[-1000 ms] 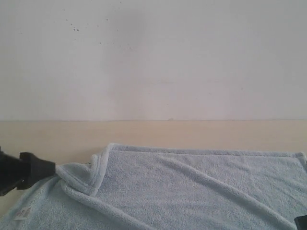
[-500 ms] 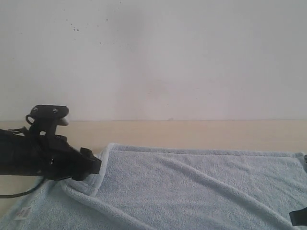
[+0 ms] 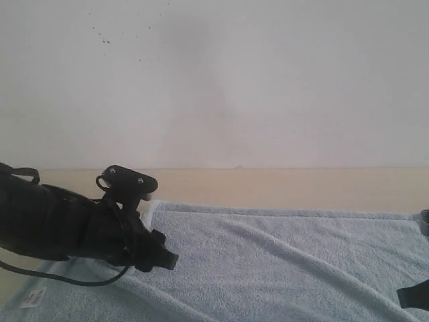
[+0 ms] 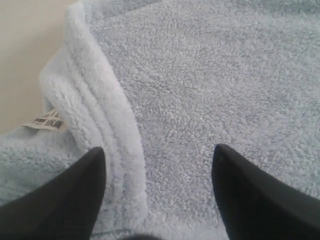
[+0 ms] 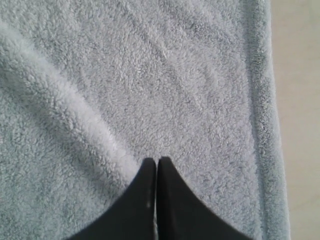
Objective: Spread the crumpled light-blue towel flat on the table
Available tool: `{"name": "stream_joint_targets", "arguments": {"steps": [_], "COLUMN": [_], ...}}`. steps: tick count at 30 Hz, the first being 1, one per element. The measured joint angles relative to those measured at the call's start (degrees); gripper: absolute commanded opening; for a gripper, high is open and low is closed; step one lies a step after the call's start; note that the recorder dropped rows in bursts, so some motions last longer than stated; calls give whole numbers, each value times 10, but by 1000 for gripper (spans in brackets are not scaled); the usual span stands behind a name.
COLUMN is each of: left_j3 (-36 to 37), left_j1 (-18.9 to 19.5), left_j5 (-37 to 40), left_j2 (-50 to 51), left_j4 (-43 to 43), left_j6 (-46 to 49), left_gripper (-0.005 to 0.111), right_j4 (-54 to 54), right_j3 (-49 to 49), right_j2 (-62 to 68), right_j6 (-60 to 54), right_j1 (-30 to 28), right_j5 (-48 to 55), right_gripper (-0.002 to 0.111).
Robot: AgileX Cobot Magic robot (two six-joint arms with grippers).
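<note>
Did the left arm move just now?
Yes. The left end effector went rightward, from left of the folded corner of the towel to right of it.

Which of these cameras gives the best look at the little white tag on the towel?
The left wrist view: the tag is close, its dark print visible, sticking out beside the towel and its rolled edge. In the exterior view the tag is only a small pale patch near a corner. The right wrist view misses it.

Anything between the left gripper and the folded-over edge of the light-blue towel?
Nothing visible. The open left gripper faces the pale light-blue terry-cloth towel directly; its folded-over hemmed edge lies right beside one black finger, with only bare cloth between the jaws.
</note>
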Motion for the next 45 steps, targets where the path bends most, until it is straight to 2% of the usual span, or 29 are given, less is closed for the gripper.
{"name": "stream_joint_targets", "arguments": {"steps": [2, 4, 9, 13, 22, 24, 29, 31, 41, 43, 45], "left_j3": [-1, -1, -1, -1, -3, -3, -3, -3, -3, -3, -7], "left_j1": [-8, -9, -10, -10, -10, -10, -10, -10, -10, -10, -10], "left_j5": [-19, -34, -91, -103, -98, -78, -53, -52, -52, -52, -52], "left_j2": [11, 20, 36, 40, 17, 11, 7, 7, 31, 46, 60], "left_j4": [1, 1, 4, 17, 30, 30, 30, 31, 32, 34, 38], "left_j6": [0, 0, 0, 0, 1, 1, 1, 1, 1, 1, 1], "left_gripper": [58, 51, 24, 4, 6, 14, 45, 50, 49, 46, 36], "right_j4": [0, 0, 0, 0, 5, 11, 15, 15, 15, 15, 16], "right_j3": [0, 0, 0, 0, 0, 0, 0, 0, 0, 0, 0], "right_j2": [0, 0, 0, 0, 0, 0, 0, 0, 0, 0, 0], "right_j6": [0, 0, 0, 0, 1, 1, 1, 1, 1, 1, 1], "right_j1": [0, 0, 0, 0, 0, 0, 0, 0, 0, 0, 0], "right_j5": [-1, -6, -11, -13, -21, -22, -25, -30, -34, -34, -34], "right_gripper": [0, 0, 0, 0, 0, 0, 0, 0, 0, 0, 0]}}
